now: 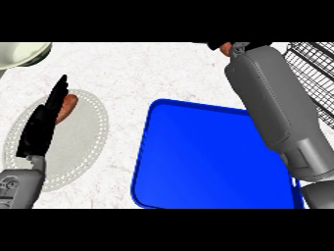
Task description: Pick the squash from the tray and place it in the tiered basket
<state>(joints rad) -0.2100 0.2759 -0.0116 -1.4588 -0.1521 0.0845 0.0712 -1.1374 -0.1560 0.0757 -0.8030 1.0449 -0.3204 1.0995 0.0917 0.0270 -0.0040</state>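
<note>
Blue tray (198, 157) sits nearest, around 6 o'clock on the white counter (148, 68), and nothing shows in the part I can see; the right forearm (278, 112) crosses its right edge. Left hand (43, 122) is at 9 o'clock, fingers straight and together, holding nothing, over an oval pale mat (83, 142) with a reddish-brown item (69, 104) poking out behind it. Farther out at 1 o'clock, the right hand (224, 47) is mostly cut off at the top. There's an orange bit at it, probably the squash (227, 48), but I can't tell how those fingers sit. Black wire tiered basket (325, 73) is at 2 o'clock, a pale bowl (10, 55) at 11.
</note>
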